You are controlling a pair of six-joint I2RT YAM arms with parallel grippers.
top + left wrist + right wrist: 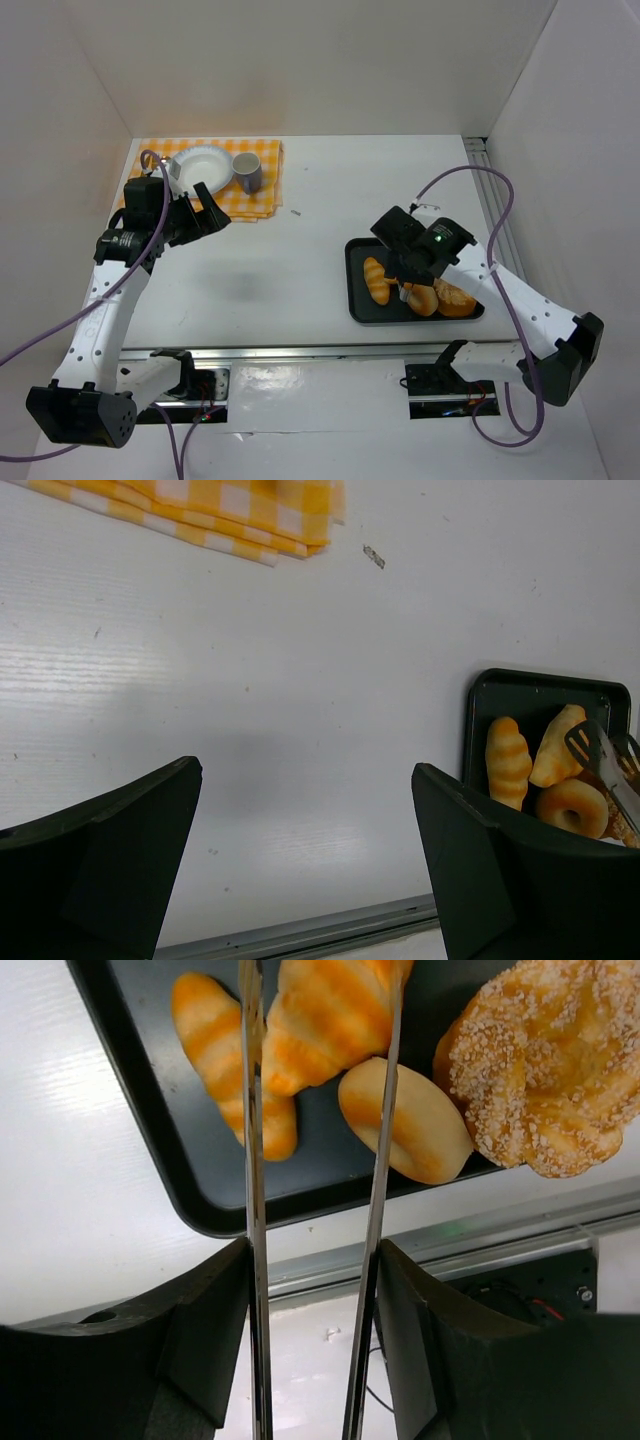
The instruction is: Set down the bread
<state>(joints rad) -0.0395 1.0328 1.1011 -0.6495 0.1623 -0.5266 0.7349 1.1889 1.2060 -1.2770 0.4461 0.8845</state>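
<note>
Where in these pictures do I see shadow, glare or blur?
Top external: even light, a soft shadow on the table, glare on the shiny front strip. Left wrist: its own jaws dark and slightly soft. Right wrist: bread sharp, tongs glinting.

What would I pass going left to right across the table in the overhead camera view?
White plate → mug → small dark speck → long striped roll → sugared bun. Left out because they span several of these: the checked cloth and black tray.
</note>
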